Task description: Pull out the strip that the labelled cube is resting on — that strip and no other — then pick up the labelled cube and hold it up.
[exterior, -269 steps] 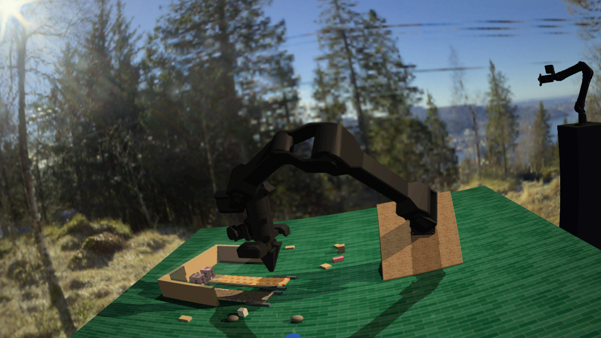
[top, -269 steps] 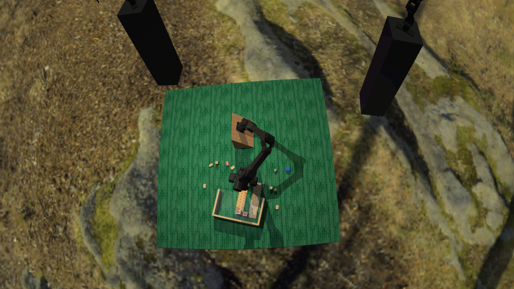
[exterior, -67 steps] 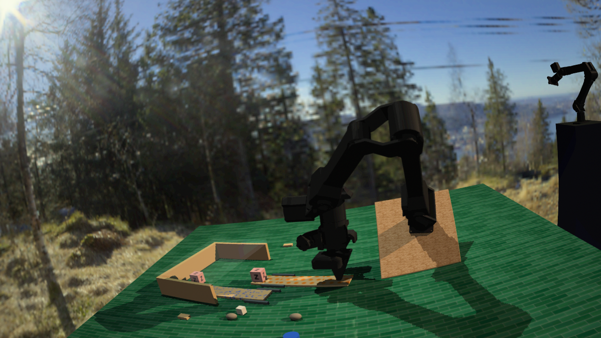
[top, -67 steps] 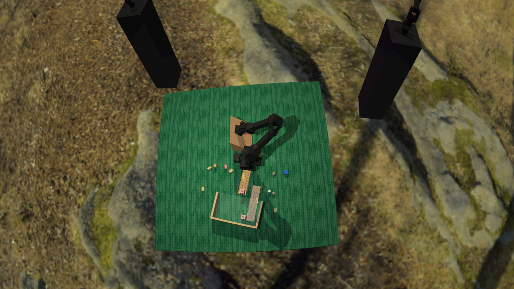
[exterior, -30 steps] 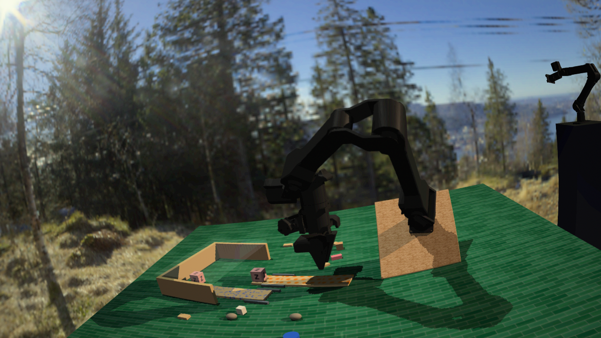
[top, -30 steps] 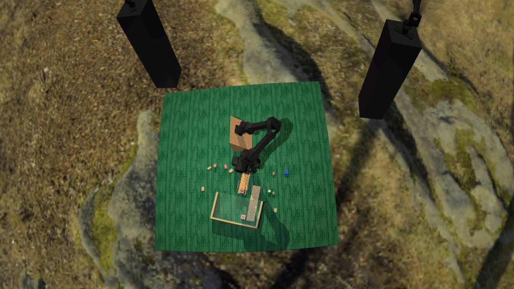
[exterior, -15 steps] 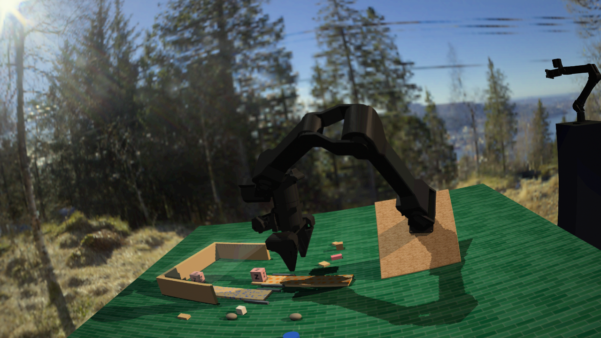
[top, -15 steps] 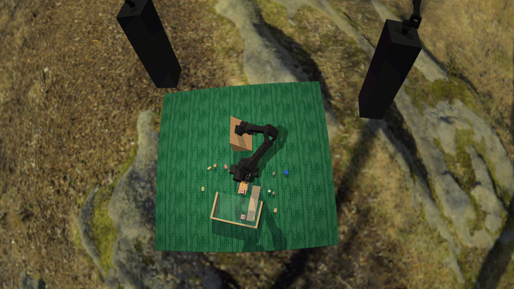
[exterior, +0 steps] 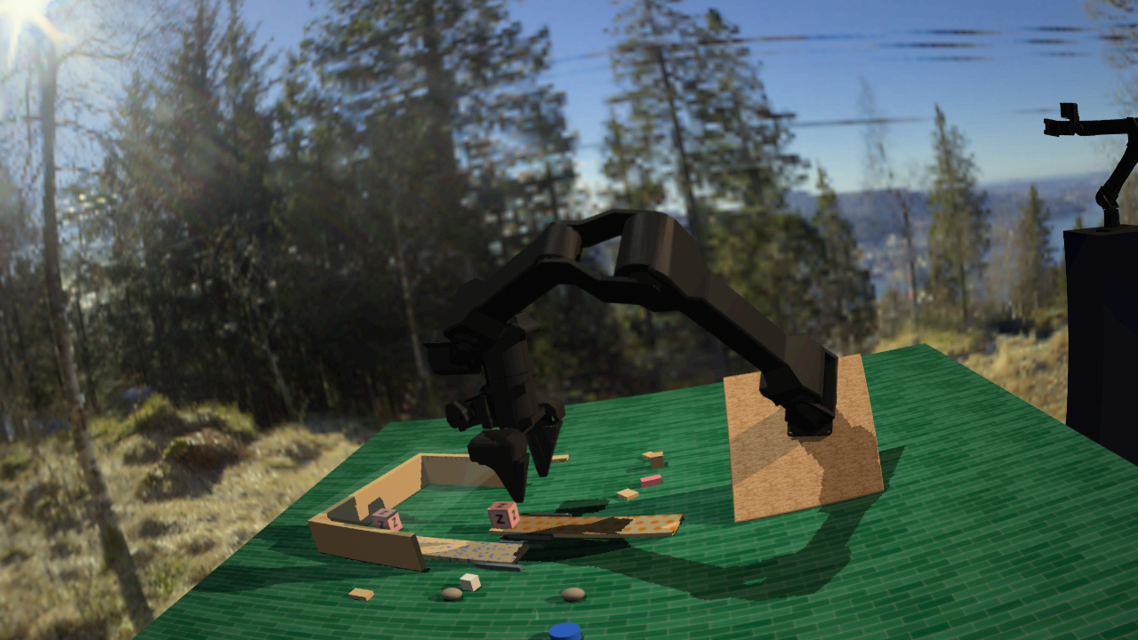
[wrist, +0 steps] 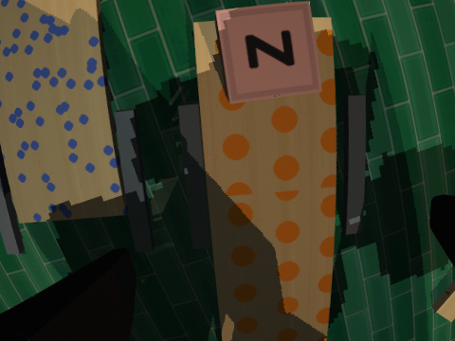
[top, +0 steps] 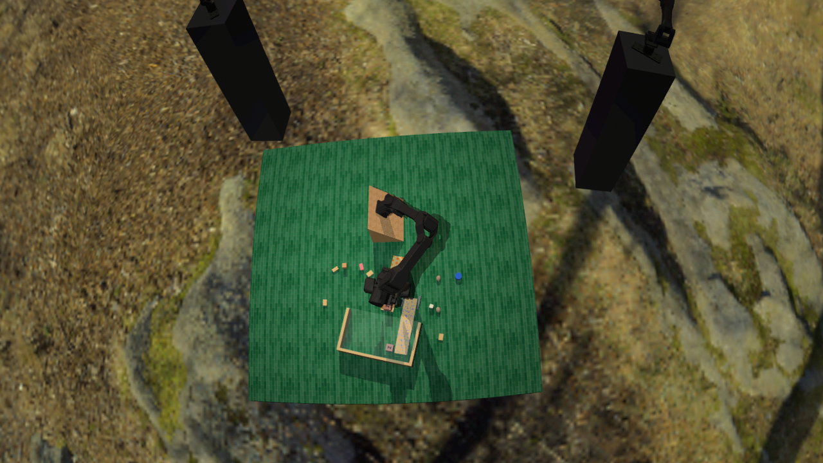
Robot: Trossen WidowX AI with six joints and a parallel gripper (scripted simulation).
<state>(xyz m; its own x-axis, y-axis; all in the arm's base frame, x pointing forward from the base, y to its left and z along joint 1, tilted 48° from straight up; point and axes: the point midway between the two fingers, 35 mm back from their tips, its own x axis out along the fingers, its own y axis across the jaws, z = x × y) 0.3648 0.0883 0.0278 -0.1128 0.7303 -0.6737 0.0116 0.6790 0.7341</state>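
Observation:
A pink cube (top: 388,307) (exterior: 501,516) (wrist: 268,52) marked Z rests on the far end of the orange-dotted strip (top: 397,262) (exterior: 652,524) (wrist: 261,166), which lies outside the three-walled wooden frame (top: 373,357) (exterior: 365,542). My gripper (exterior: 532,487) (wrist: 290,241) is open and empty, pointing down above this strip, just on the arm-base side of the cube and higher than it. A second pink lettered cube (top: 389,347) (exterior: 386,519) sits inside the frame, beside the blue-dotted strip (top: 402,342) (exterior: 477,548) (wrist: 52,104), which reaches out of the frame's open side.
Low grey rails (wrist: 357,161) flank the strips. A clear panel seems to cover part of the frame. A white cube (top: 431,306) (exterior: 469,581), brown stones (top: 438,278) (exterior: 573,594), a blue disc (top: 458,275) (exterior: 564,631) and a pink block (top: 361,266) (exterior: 651,480) lie around.

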